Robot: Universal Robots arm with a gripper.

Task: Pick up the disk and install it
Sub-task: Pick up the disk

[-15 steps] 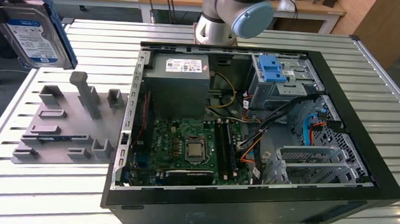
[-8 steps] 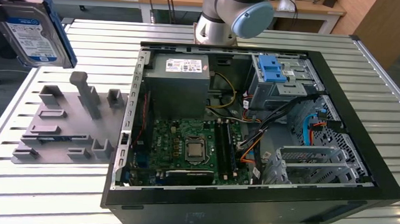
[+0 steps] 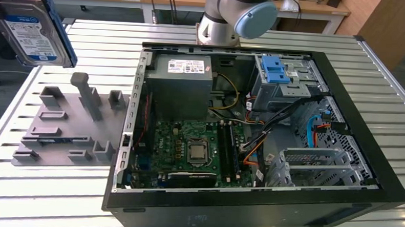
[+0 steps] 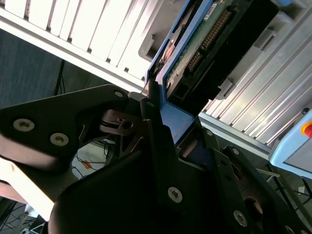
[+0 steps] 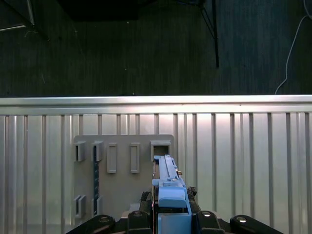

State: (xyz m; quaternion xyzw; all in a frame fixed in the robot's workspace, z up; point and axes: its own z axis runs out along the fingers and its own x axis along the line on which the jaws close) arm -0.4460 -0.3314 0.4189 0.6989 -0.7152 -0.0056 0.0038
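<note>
The gripper [image 4: 168,124] is clenched on the blue-bracketed disk [image 3: 32,31], holding it above the grey slotted holder [image 3: 58,138], well apart from the open computer case [image 3: 253,213]

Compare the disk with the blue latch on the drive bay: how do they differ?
The disk hangs in the pincer, outside the case; the blue latch sits on the drive bay inside it. The disk is silver with a label; the latch is plain blue. Both have blue plastic.
</note>
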